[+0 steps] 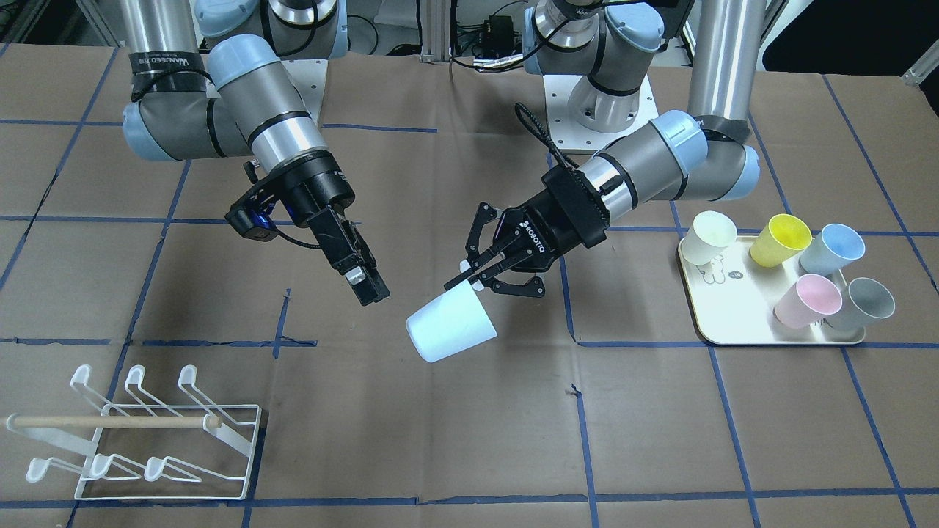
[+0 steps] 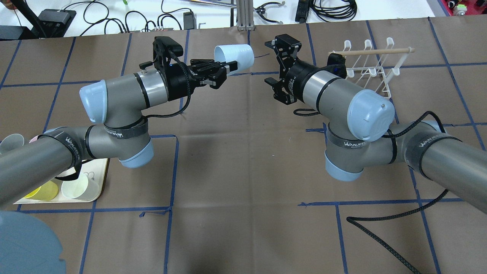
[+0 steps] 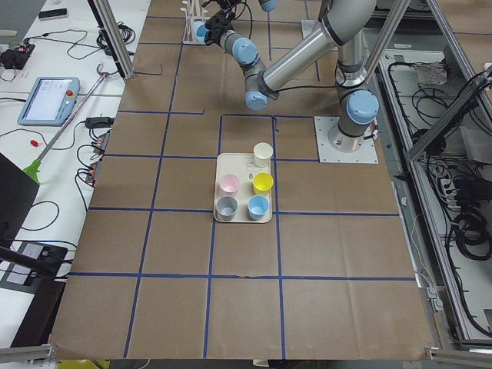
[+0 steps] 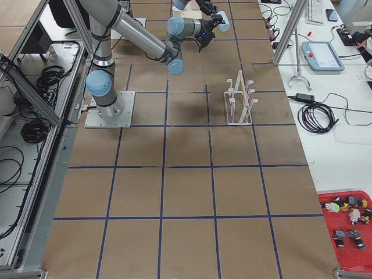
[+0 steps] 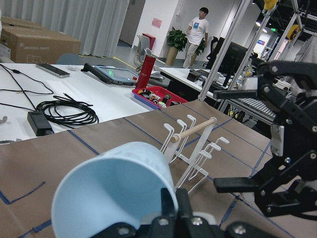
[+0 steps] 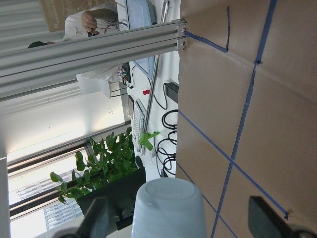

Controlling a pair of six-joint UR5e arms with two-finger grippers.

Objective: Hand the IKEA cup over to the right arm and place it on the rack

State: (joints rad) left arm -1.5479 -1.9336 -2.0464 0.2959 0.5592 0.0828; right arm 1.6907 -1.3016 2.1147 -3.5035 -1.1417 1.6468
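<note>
My left gripper (image 1: pixel 471 281) is shut on one end of a pale blue IKEA cup (image 1: pixel 451 323) and holds it tilted above the table's middle. The cup also shows in the overhead view (image 2: pixel 234 57), the left wrist view (image 5: pixel 114 188) and the right wrist view (image 6: pixel 168 208). My right gripper (image 1: pixel 364 284) is open and empty, a short gap from the cup and facing it (image 2: pixel 268 62). In the right wrist view the cup sits between its spread fingers (image 6: pixel 99 218) without touching them. The white wire rack (image 1: pixel 147 440) (image 2: pixel 373 64) with its wooden dowel stands on the table beyond the right arm.
A cream tray (image 1: pixel 733 326) holds several coloured cups on my left side (image 3: pixel 242 188). A braided black cable (image 2: pixel 380 236) hangs from the right arm. Blue tape lines cross the brown table cover.
</note>
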